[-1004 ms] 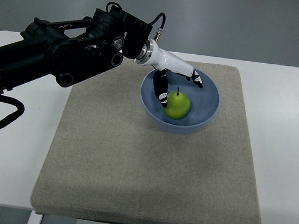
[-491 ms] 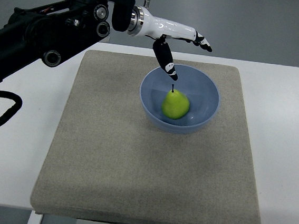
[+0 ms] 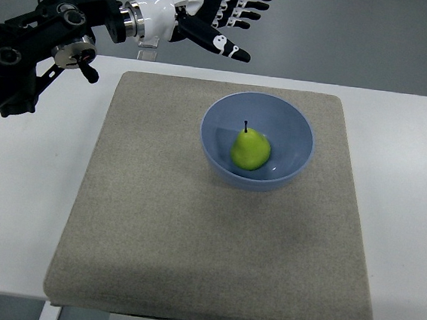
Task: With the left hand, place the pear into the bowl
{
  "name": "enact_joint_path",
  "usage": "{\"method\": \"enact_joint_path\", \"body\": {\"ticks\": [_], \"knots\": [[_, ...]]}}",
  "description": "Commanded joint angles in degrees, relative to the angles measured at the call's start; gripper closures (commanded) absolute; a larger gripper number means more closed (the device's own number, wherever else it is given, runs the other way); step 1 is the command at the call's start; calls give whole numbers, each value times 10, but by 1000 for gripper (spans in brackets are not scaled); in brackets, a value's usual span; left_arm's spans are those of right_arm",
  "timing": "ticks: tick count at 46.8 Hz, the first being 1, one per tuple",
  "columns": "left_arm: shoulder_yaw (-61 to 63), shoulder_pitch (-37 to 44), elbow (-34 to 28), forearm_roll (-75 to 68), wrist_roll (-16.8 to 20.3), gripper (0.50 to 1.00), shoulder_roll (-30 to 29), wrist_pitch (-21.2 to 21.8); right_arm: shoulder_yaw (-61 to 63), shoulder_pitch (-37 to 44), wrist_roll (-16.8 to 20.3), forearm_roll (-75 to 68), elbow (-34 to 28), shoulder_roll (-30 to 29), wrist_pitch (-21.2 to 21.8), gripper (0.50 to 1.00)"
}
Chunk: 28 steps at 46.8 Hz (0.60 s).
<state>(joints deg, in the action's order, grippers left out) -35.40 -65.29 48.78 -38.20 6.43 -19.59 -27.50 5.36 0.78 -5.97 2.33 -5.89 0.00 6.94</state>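
Pear (image 3: 250,149): sits upright on the floor of the bowl, stem up, slightly toward the bowl's left side; nothing touches it
Bowl (image 3: 299,130): blue, on the grey mat toward the mat's far edge, right of its middle; it stands where it stood a second ago
Mat (image 3: 191,233): covers most of the white worktop (image 3: 415,187), bare save for the bowl
Left hand (image 3: 212,16): empty, fingers stretched out flat and apart, thumb pointing down toward the worktop's far edge; it hangs beyond that far edge, well apart from the bowl
Left arm (image 3: 44,38): comes in over the far-left corner of the worktop
Right arm: not in view
What changed: a second ago the hand was down inside the bowl with its fingers right around the pear; half a second ago it had lifted to the bowl's far rim, already loose of the fruit; now it is higher and farther back, past the worktop's far edge
Pear since then: it has tipped a little to the left and otherwise stayed put, so the release left it settled
Meaning for the task: judged from this, the placing is done and the arm is only withdrawing
What is left: at most, bringing the arm to rest clear of the worktop
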Motion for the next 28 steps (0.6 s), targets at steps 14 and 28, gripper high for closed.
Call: {"method": "enact_joint_path", "body": {"ticks": [14,28], "knots": [[-58,63,-72,188,0,506,-19,-4,0,0,0,0,0,0,0,574],[-57,117,-133,337,-1,506,-24,-15,0,0,0,0,0,0,0,574]]}}
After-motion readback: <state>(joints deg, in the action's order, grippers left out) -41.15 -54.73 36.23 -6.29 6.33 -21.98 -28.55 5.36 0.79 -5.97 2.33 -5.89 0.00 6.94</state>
